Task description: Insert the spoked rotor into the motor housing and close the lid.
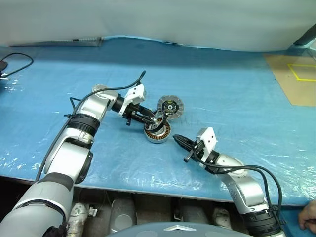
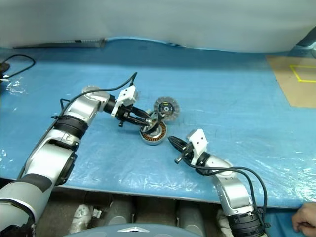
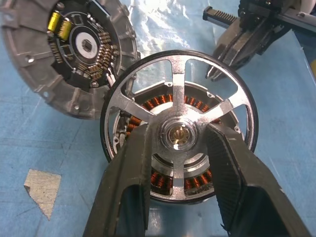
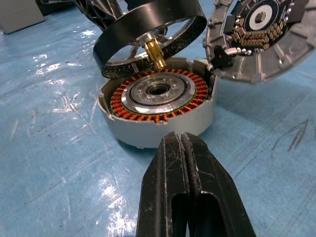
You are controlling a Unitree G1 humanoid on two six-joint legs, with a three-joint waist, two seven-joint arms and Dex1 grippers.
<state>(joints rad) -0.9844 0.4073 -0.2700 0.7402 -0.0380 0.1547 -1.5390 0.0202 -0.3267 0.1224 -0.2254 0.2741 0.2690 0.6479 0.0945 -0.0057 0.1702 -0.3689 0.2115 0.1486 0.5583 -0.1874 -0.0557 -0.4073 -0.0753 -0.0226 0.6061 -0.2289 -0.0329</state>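
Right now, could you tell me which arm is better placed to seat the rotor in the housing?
Left. The left gripper already clamps the spoked rotor by its hub, tilted just above the motor housing. The right gripper is shut, empty, beside the housing.

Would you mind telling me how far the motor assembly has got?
Done: the left end effector has gripped the rotor by its hub. In hand: the rotor hangs tilted just above the housing, not seated. Left: seat it, then fit the lid, which leans on the housing's rim. The right end effector is shut, empty.
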